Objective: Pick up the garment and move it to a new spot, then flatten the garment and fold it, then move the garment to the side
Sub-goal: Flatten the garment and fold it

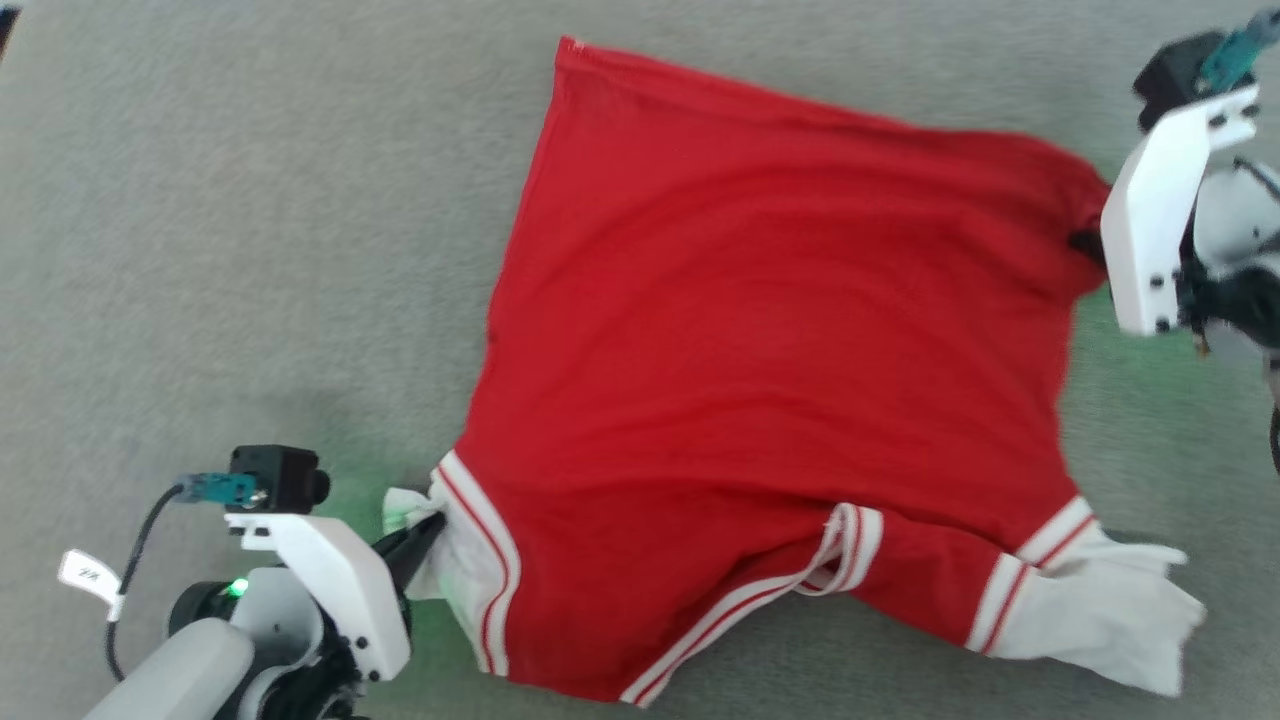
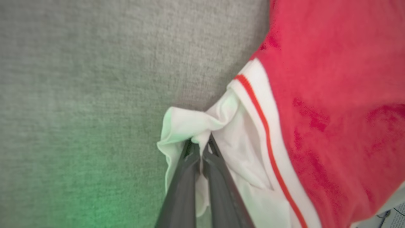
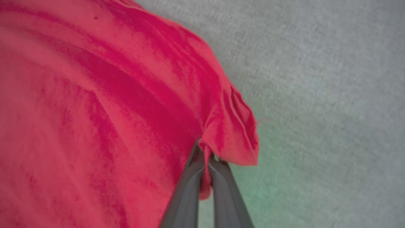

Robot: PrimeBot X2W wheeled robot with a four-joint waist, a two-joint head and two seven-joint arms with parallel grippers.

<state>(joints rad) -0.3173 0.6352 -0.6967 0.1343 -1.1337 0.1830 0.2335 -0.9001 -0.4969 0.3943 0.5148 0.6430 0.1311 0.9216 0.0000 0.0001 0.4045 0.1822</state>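
The garment (image 1: pixel 760 370), a bright red T-shirt with white sleeves and red-and-white striped trim, lies spread on the grey cloth surface. My left gripper (image 1: pixel 430 528) at the lower left is shut on the white sleeve; in the left wrist view the left gripper (image 2: pixel 201 147) pinches a bunch of white fabric of the garment (image 2: pixel 332 95). At the right edge my right gripper (image 1: pixel 1085 243) is shut on a red corner of the hem. The right wrist view shows the right gripper (image 3: pixel 205 153) clamped on that folded corner of the garment (image 3: pixel 95 110). The other white sleeve lies crumpled at the lower right.
A grey, felt-like surface (image 1: pixel 250 250) lies all around the shirt, with bare room to its left and along the top. Green light from the wrists tints the cloth near each gripper.
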